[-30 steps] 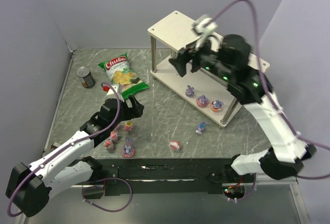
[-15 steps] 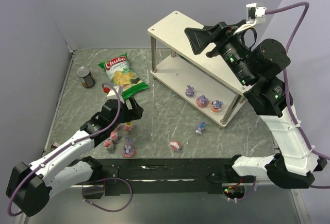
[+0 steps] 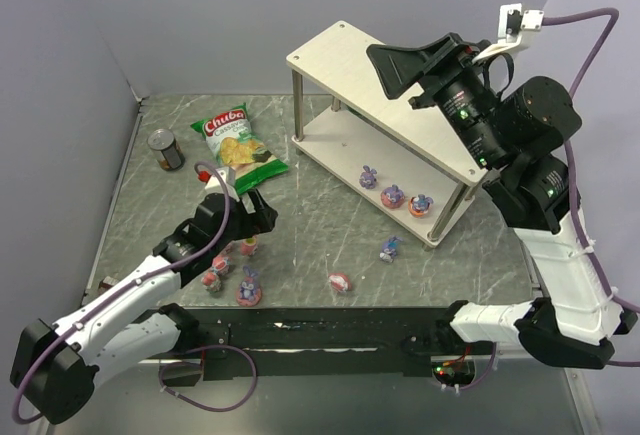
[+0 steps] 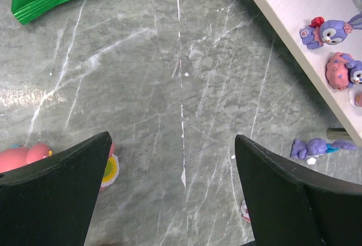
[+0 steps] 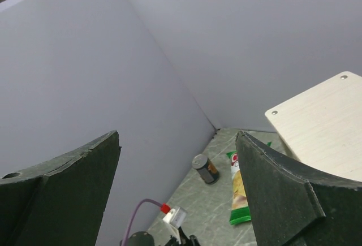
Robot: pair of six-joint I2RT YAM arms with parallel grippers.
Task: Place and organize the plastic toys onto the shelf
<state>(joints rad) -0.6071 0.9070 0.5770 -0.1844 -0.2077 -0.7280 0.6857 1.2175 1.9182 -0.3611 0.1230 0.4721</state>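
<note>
Toys [image 3: 393,195]: three stand on the shelf's [image 3: 340,60] lower board, others lie scattered on the table [image 3: 320,230] near the left gripper [image 3: 264,205], wide and empty. The right gripper [image 3: 400,63], also wide, hangs above the shelf.

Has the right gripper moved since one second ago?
Yes. The right gripper lifted up and to the right, higher above the top board of the shelf.

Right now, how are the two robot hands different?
The left gripper hangs low over the table, near loose toys. The right gripper is high above the shelf. The left points down at the table, while the right points sideways toward the wall. Both are open and empty.
</note>
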